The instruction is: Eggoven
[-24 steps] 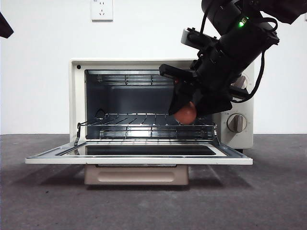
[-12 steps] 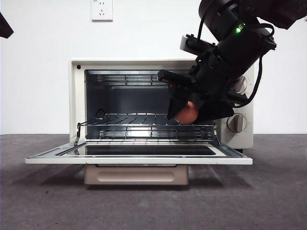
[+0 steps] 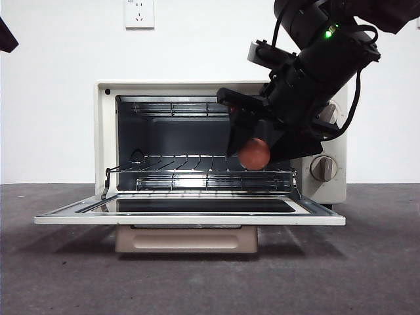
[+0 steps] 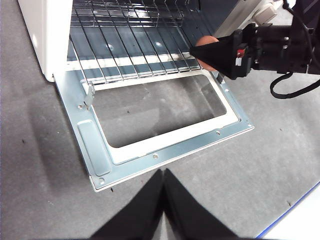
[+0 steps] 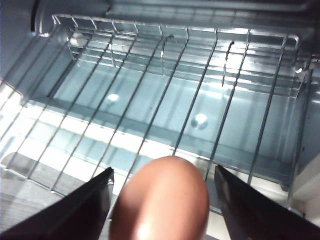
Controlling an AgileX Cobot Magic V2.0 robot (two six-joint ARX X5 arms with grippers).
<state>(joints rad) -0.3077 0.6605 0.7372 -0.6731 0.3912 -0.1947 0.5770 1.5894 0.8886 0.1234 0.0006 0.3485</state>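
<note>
The cream toaster oven point(image 3: 105, 131) stands open, its glass door point(image 3: 65, 215) folded down flat. My right gripper point(image 3: 256, 155) reaches into the oven's right side, just over the wire rack point(image 3: 177, 172). The brown egg point(image 3: 254, 153) sits between its jaws at the rack's front right. In the right wrist view the egg point(image 5: 160, 200) fills the space between the jaws, with a thin gap to one jaw, so the right gripper point(image 5: 161, 169) looks open. The left wrist view shows the egg point(image 4: 206, 41) behind a right jaw. My left gripper point(image 4: 163, 172) is shut and empty, held above the floor in front of the door point(image 4: 100, 155).
The oven's knobs point(image 3: 323, 168) are on its right panel, partly behind the right arm. The beige handle point(image 3: 187, 239) hangs under the lowered door. A wall socket point(image 3: 139, 13) is behind. The left arm shows as a black tip point(image 3: 6, 36) at the top left.
The right gripper is in about the same place as before. The egg now shows as a fuller round shape between the jaws, which look a little wider apart.
</note>
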